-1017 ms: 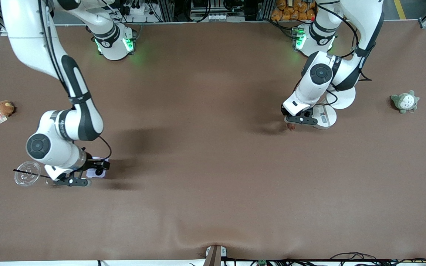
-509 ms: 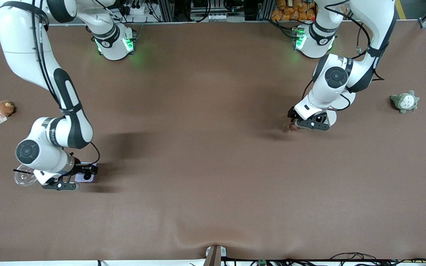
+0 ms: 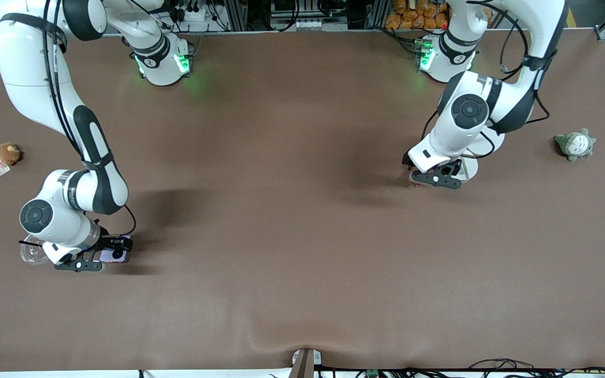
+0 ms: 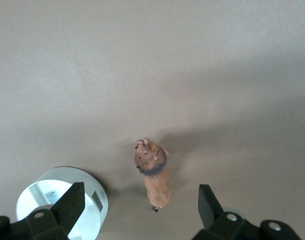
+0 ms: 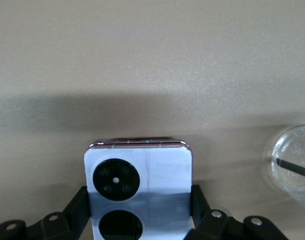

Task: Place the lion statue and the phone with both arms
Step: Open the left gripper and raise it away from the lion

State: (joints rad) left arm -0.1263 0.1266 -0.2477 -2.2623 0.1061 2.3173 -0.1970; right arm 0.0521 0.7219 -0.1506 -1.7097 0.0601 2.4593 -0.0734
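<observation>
The lion statue [image 4: 153, 172] is a tiny orange-brown figurine with a darker head, standing on the brown table. My left gripper [image 4: 140, 194] is open, one finger on each side of the statue and apart from it. In the front view my left gripper [image 3: 433, 178] hides nearly all of the statue [image 3: 412, 185]. The pale lavender phone [image 5: 138, 175], with two black camera circles, sits between the fingers of my right gripper [image 5: 140, 202], which is shut on its sides. In the front view my right gripper [image 3: 92, 260] holds the phone [image 3: 114, 255] low over the table.
A white round disc [image 4: 47, 197] lies beside the lion statue [image 3: 469, 168]. A clear plastic lid with a black straw [image 3: 32, 252] lies beside my right gripper [image 5: 292, 165]. A brown plush [image 3: 7, 153] and a grey-green plush [image 3: 574, 144] lie at the table's two ends.
My right gripper has carried the phone toward the right arm's end of the table and nearer the front camera. My left gripper has shifted over the lion statue, which has stayed in place.
</observation>
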